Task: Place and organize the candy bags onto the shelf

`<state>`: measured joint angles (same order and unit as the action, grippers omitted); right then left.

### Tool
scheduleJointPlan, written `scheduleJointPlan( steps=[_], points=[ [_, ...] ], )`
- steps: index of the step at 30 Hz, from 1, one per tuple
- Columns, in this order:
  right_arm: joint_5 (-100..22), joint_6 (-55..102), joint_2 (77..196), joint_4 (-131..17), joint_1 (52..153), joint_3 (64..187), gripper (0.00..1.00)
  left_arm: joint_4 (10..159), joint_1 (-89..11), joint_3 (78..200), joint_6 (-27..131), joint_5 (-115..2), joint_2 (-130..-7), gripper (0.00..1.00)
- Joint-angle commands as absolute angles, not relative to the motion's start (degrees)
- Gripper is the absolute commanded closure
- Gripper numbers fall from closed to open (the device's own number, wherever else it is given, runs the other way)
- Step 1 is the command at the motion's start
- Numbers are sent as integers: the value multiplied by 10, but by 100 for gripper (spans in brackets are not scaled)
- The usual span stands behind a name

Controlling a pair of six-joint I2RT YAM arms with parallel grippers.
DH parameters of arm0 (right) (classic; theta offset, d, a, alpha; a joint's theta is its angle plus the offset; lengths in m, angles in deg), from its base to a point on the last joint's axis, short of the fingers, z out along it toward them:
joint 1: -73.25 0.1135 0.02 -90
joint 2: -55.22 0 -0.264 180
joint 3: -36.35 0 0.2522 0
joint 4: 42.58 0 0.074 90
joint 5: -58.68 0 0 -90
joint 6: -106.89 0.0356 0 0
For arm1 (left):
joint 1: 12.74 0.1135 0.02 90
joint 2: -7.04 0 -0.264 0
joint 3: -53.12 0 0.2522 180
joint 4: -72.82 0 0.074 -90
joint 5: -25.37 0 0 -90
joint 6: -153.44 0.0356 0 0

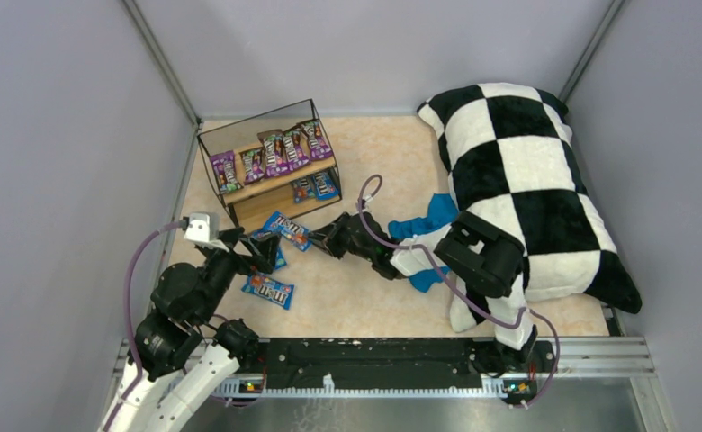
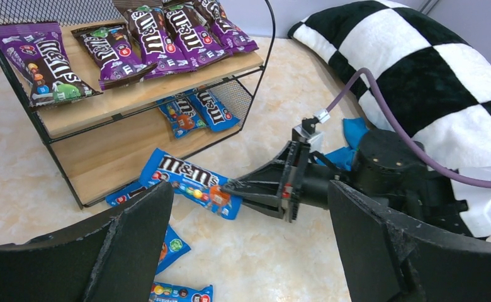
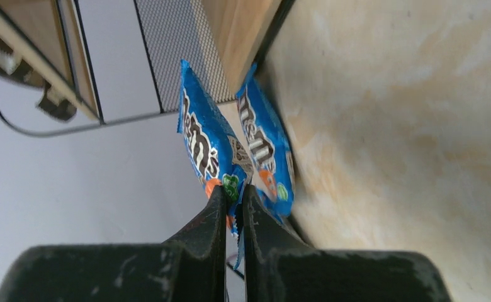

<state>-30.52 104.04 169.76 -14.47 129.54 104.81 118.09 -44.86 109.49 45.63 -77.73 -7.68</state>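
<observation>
Currently gripped: right fingers (image 3: 213, 217) pressed narrow on one short edge of a blue bag (image 3: 202, 135), so the rest hangs out beyond the tips, free to lead
Bag's place: just beyond the right tips, short of the shelf (image 2: 123, 154) front, about level with its lower board; a second bag (image 3: 265, 157) lies just beside it, nearer the worktop (image 1: 374, 306); touching or apart, cannot tell
Left fingers (image 2: 136, 233): spread wide, holding nothing, hovering over loose bags (image 1: 268, 290) on the worktop, the right tips showing between them
Shelf load: purple bags (image 2: 167, 31) in a row on the top board, shelved blue bags (image 2: 213, 108) at the lower board's end, well beyond the right tips
Why this hold: an edge pinch likely lets the bag slide flat under the top board
Step, as judged: placing blue on the lower board, colours kept by tier
Risk: glossy bag may droop or catch the wire frame
Aside: pillow (image 1: 527, 171) and blue cloth (image 1: 433, 214) behind the right fingers, no part in this
</observation>
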Motion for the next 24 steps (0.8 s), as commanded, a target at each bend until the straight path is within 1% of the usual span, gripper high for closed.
scheduleJointPlan(
  steps=[1, 19, 24],
  points=[
    [-220, 1066, 1730, -188, 1302, 1138, 100, 1164, -449, 1096, 463, -778, -67, 2],
    [-54, 1131, 1900, -428, 1309, 1472, 100, 1178, -448, 1099, 451, -820, -28, 1],
    [-34, 1147, 1940, -479, 1312, 1540, 100, 1180, -449, 1101, 449, -826, -25, 2]
  ],
)
